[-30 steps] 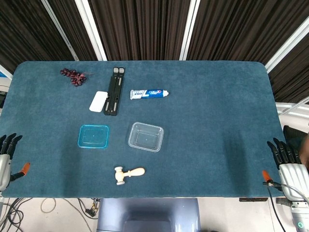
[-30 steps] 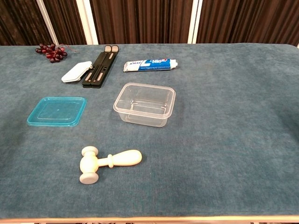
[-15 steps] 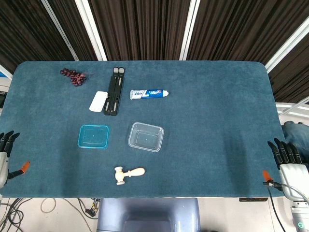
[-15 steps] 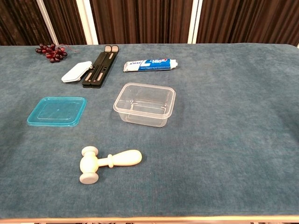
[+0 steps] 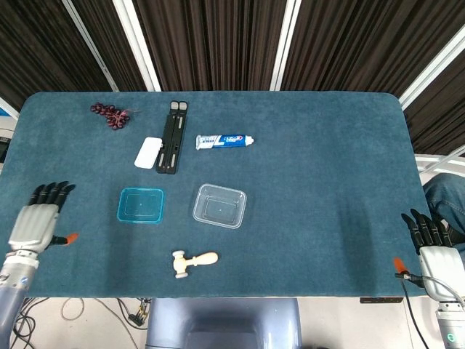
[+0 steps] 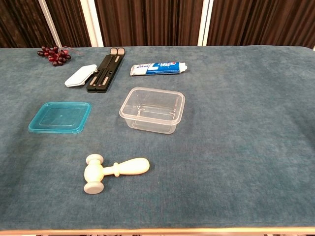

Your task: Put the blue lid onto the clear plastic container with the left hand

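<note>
The blue lid (image 5: pixel 141 206) lies flat on the teal table cloth (image 5: pixel 320 174), just to the left of the clear plastic container (image 5: pixel 219 206), apart from it with a strip of cloth between them. The container stands upright and open, with nothing inside it. The left hand (image 5: pixel 38 222) is over the table well to the left of the container, beyond the lid and not touching it; its dark fingers (image 5: pixel 52 192) point away from the robot, lie close side by side and hold nothing, while the orange-tipped thumb juts out toward the lid. The right hand (image 5: pixel 434 254) sits far to the right of the container, at the table's near right corner; its fingers are extended, slightly fanned, and hold nothing. Neither hand shows in the chest view.

In front of the container, nearer the robot, lies a small wooden mallet (image 5: pixel 192 262) on its side. Behind the container lies a toothpaste tube (image 5: pixel 224 141). Behind and to the left of the container lie a black folding stand (image 5: pixel 171 137) and, touching its left edge, a small white case (image 5: pixel 148 153). Further to the left at the back lies a bunch of dark grapes (image 5: pixel 110 113)
</note>
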Robot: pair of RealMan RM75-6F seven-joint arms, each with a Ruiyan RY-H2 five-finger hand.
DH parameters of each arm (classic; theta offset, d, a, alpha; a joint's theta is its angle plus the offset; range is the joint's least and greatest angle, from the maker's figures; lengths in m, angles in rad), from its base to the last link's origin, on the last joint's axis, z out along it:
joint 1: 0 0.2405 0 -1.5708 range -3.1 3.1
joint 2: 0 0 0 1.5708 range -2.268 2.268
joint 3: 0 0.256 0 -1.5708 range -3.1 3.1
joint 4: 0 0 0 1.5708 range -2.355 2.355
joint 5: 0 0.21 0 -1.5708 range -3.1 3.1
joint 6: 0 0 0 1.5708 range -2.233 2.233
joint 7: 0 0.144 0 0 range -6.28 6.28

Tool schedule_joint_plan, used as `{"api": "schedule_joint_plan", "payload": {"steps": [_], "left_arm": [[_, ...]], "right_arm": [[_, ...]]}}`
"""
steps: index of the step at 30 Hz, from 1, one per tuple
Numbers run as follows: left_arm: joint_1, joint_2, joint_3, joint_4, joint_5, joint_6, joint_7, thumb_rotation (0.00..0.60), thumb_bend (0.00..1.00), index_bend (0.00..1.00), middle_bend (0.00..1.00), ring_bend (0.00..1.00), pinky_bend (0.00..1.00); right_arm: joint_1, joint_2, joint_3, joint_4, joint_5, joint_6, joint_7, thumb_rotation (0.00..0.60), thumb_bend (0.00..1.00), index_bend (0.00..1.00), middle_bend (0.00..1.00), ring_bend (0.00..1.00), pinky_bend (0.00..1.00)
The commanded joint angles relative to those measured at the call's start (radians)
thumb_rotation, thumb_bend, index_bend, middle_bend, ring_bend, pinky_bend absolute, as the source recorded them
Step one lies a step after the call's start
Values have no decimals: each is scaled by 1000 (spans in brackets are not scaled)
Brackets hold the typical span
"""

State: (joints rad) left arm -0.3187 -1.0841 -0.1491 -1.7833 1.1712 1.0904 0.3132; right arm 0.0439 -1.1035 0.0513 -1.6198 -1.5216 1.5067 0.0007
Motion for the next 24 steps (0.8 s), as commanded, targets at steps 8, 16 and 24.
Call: {"api": "schedule_joint_plan", "payload": {"steps": [8,16,24], "left_arm": [[-208,-90,-37,21,-242,-130,228,600,119,78,41,0,0],[-326,-216,-25,132,-416,-188,323,600,119,78,43,0,0],[-400,-308,6,233,-515,-218,361,600,119,83,44,0,0]], "right_arm": [[2,12,3,-16,21,-18,16,600,346,0,0,0,0],[-2,17,7,-26,37,-19,18,600,346,0,0,0,0],[-2,21,8,-31,41,-22,22,600,346,0,0,0,0]]}}
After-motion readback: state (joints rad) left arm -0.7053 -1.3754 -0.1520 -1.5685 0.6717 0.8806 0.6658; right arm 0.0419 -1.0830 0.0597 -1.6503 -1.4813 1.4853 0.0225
